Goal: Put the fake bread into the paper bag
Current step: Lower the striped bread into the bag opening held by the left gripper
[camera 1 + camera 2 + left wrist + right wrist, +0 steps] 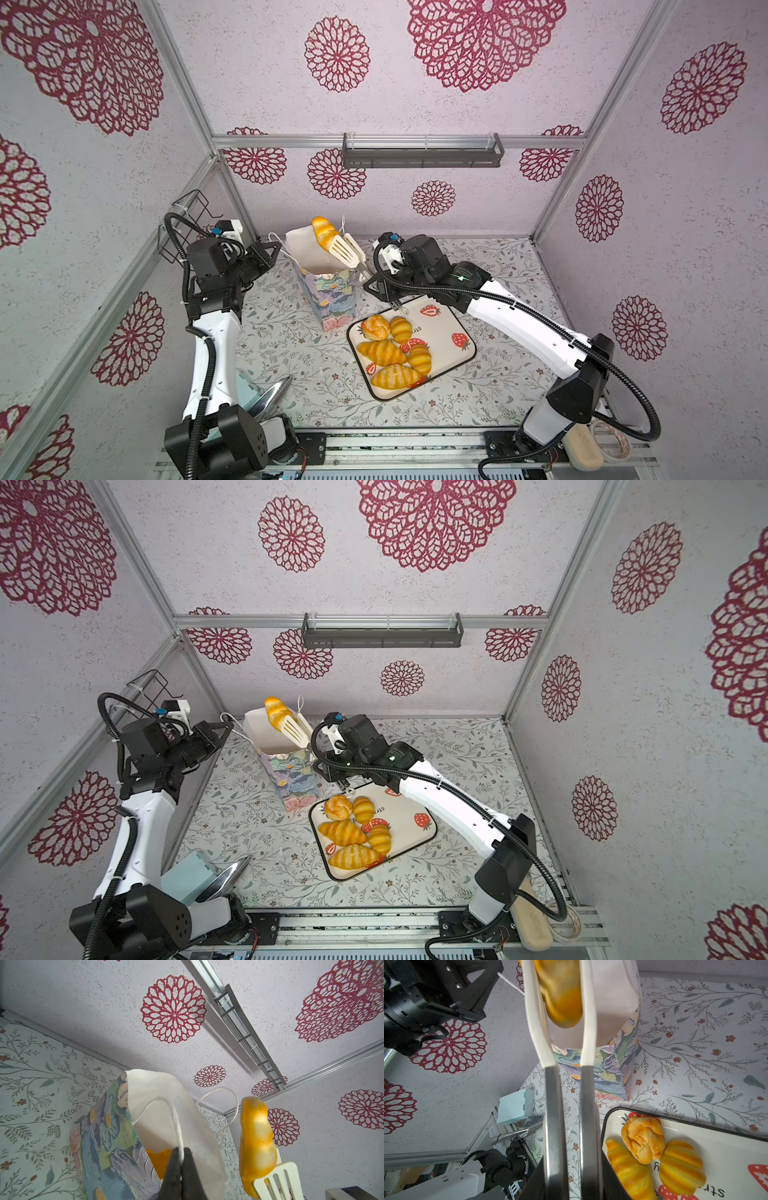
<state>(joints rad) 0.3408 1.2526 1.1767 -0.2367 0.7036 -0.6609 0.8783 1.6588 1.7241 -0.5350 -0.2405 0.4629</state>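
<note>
Toward the far side of the flower-patterned table (pixel 498 274), the tall pastel flower-print paper bag (pixel 330 299) stands upright. At its left, the left pincer (pixel 272 249) is pressed together on the bag's thin white cord handle (pixel 176 1118). From the right, the right pincer (pixel 380 286) clamps metal tongs (pixel 343 249) with cream slotted heads. These grip a long glossy golden loaf (pixel 325 232), tilted above the bag's open mouth. Five more golden pastries (pixel 390 351) lie on the cream strawberry-print tray (pixel 444 332), just near-right of the bag.
</note>
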